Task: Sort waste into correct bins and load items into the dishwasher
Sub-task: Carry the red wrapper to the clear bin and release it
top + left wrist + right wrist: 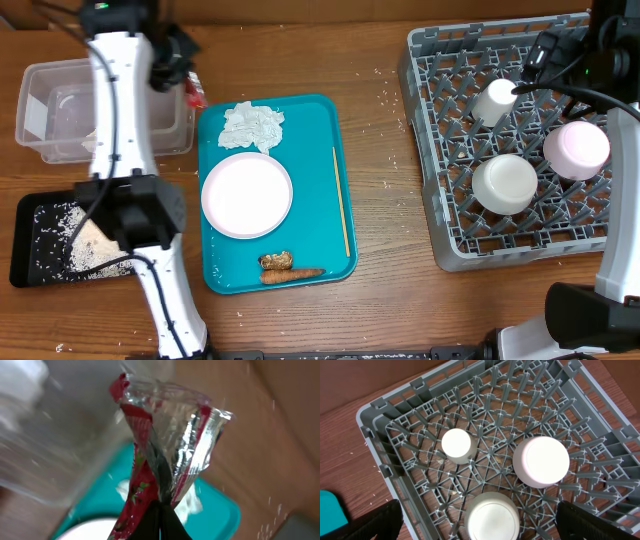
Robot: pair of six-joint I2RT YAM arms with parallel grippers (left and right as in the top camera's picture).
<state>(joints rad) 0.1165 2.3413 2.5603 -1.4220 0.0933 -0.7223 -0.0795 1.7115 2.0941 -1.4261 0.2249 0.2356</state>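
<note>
L gripper [161,512]: jaws shut, pinching red wrapper [170,445]; wrapper held up over right side of clear tub [40,110].
R gripper [477,507]: jaws wide, nothing held, above dish rack [520,252].
Rack contents: pink dish [576,148], white bowl [505,183], cup [494,100].
Teal tray [320,150]: plate [247,194] at ctr, tissue [253,126] at far end, carrot stick [295,273] + brown scrap [276,260] at near end.
Black tray [30,230]: rice [55,222] scattered inside.
</note>
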